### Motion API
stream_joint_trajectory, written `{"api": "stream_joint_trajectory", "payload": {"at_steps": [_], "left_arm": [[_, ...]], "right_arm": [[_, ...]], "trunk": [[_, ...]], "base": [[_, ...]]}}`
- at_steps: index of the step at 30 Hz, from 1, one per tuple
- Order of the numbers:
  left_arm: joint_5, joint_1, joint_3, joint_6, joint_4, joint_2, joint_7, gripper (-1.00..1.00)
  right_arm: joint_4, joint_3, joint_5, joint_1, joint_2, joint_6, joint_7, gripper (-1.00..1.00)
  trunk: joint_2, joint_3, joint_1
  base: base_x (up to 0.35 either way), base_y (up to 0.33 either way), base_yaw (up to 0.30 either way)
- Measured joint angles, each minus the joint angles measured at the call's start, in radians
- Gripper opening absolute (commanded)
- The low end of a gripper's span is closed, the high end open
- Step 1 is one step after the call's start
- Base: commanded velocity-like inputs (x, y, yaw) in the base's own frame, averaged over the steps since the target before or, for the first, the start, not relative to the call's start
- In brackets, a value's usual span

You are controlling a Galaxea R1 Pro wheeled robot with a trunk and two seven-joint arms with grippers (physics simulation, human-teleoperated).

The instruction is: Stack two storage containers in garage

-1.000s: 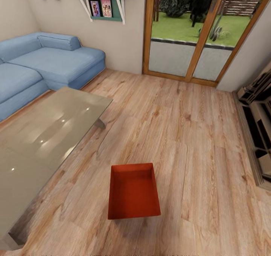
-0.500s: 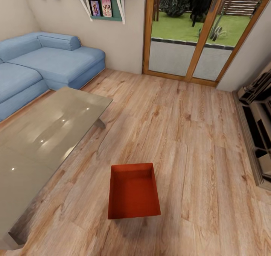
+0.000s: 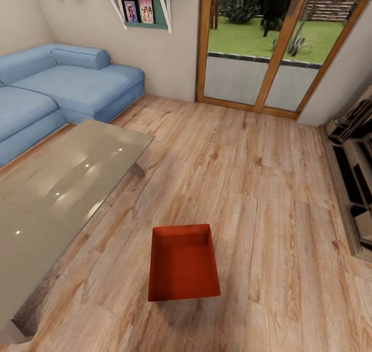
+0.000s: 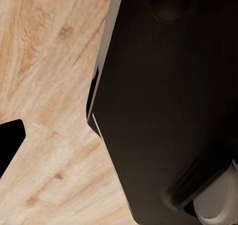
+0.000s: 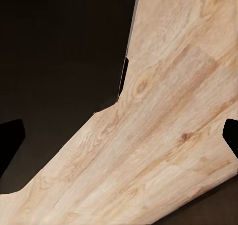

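A blue sofa sits far left by the cream wall. Next to it is a shiny glass table. One orange-red storage container rests on the light wood floor, just right of the table, open side up. Behind it stand glass doors. A dark shelf unit is far right. Both wrist views show wood floor and black robot body, so I cannot tell if either gripper is spread or clenched

An orange-red storage container sits on the wood-plank floor beside a glass table.
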Motion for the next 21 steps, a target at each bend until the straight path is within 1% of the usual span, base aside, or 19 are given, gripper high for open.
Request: {"api": "stream_joint_trajectory", "payload": {"at_steps": [1, 2, 3, 4, 5, 6, 7, 11, 13, 14, 15, 17, 18, 20, 21], "left_arm": [[0.000, 0.000, 0.000, 0.000, -0.007, 0.001, 0.000, 1.00], [0.002, -0.001, 0.001, 0.004, -0.063, 0.009, 0.001, 1.00], [0.002, 0.000, 0.001, 0.006, -0.084, 0.011, 0.001, 1.00], [0.003, -0.001, 0.002, 0.009, -0.132, 0.017, 0.002, 1.00], [0.004, 0.000, 0.003, 0.010, -0.162, 0.020, 0.002, 1.00], [0.004, 0.000, 0.006, 0.011, -0.198, 0.025, 0.002, 1.00], [0.003, 0.000, 0.007, 0.012, -0.223, 0.027, 0.003, 1.00], [-0.003, 0.000, 0.012, 0.018, -0.309, 0.029, 0.006, 1.00], [-0.004, -0.001, 0.014, 0.047, -0.390, 0.028, 0.024, 1.00], [-0.004, -0.002, 0.014, 0.068, -0.429, 0.027, 0.035, 1.00], [-0.003, -0.005, 0.015, 0.127, -0.522, 0.025, 0.055, 1.00], [-0.002, -0.008, 0.015, 0.192, -0.642, 0.024, 0.069, 1.00], [-0.001, -0.012, 0.015, 0.254, -0.733, 0.019, 0.076, 1.00], [-0.003, -0.016, 0.014, 0.324, -0.812, 0.011, 0.082, 1.00], [-0.003, -0.020, 0.013, 0.346, -0.827, 0.006, 0.085, 1.00]], "right_arm": [[-0.008, -0.001, 0.000, 0.000, 0.000, -0.001, 0.001, 1.00], [-0.075, 0.000, 0.001, -0.001, 0.000, 0.009, 0.004, 1.00], [-0.099, -0.001, 0.000, -0.001, -0.001, 0.017, 0.005, 1.00], [-0.161, -0.002, -0.002, -0.001, -0.001, 0.053, 0.004, 1.00], [-0.208, -0.003, -0.003, 0.000, -0.001, 0.089, 0.002, 1.00], [-0.274, -0.008, -0.006, 0.002, 0.000, 0.140, 0.000, 1.00], [-0.313, -0.015, -0.007, 0.006, 0.000, 0.168, 0.000, 1.00], [-0.378, -0.032, -0.008, 0.000, 0.000, 0.214, 0.000, 1.00], [-0.401, -0.038, -0.008, -0.047, 0.001, 0.228, 0.000, 1.00], [-0.406, -0.039, -0.009, -0.072, 0.001, 0.234, 0.001, 1.00], [-0.415, -0.041, -0.009, -0.117, 0.002, 0.249, 0.003, 1.00], [-0.436, -0.045, -0.009, -0.164, 0.003, 0.269, 0.004, 1.00], [-0.469, -0.052, -0.010, -0.204, 0.007, 0.298, 0.003, 1.00], [-0.517, -0.057, -0.009, -0.248, 0.013, 0.334, 0.003, 1.00], [-0.542, -0.058, -0.009, -0.264, 0.015, 0.343, 0.004, 1.00]], "trunk": [[0.000, 0.000, 0.000], [0.000, 0.000, 0.000], [0.000, 0.000, 0.000], [0.000, 0.000, 0.000], [0.000, 0.000, 0.000], [0.000, 0.000, 0.000], [0.000, 0.000, 0.000], [0.000, 0.000, 0.000], [0.000, 0.000, 0.000], [0.000, 0.000, 0.000], [0.000, 0.000, 0.000], [0.000, 0.000, 0.000], [0.000, 0.000, 0.000], [0.000, 0.000, 0.000], [0.000, 0.000, 0.000]], "base": [[0.000, 0.000, 0.000], [0.000, 0.000, 0.000], [0.000, 0.000, 0.000], [0.000, 0.000, 0.000], [0.000, 0.000, 0.000], [0.000, 0.000, 0.000], [0.000, 0.000, 0.000], [0.000, 0.000, 0.000], [0.000, 0.000, 0.000], [0.000, 0.000, 0.000], [0.000, 0.000, 0.000], [0.000, 0.000, 0.000], [0.000, 0.000, 0.000], [0.000, 0.000, 0.000], [0.000, 0.000, 0.000]]}}
